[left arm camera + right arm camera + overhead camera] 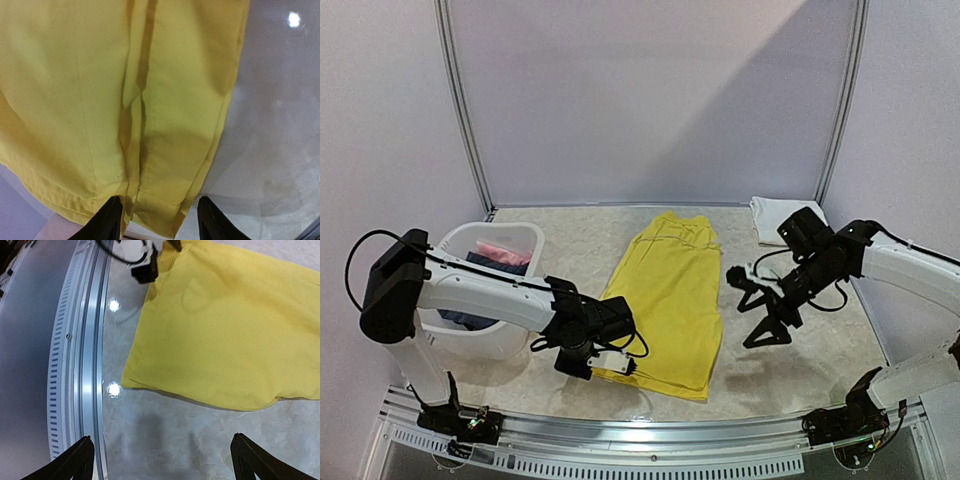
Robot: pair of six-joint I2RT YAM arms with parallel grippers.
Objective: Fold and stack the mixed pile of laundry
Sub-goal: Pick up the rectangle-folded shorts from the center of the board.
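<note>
Shorts (150, 100) hem under parted left hand (158, 216)

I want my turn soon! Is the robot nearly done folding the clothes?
Not nearly. A white piece looks folded at the back. The yellow shorts lie spread flat, the left fingers open at their hem. The pink piece and navy piece wait in the basket.

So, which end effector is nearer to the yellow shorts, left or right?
Left. The left end effector sits at the near hem of the yellow shorts; the right end effector hovers apart over the table, to their right.
</note>
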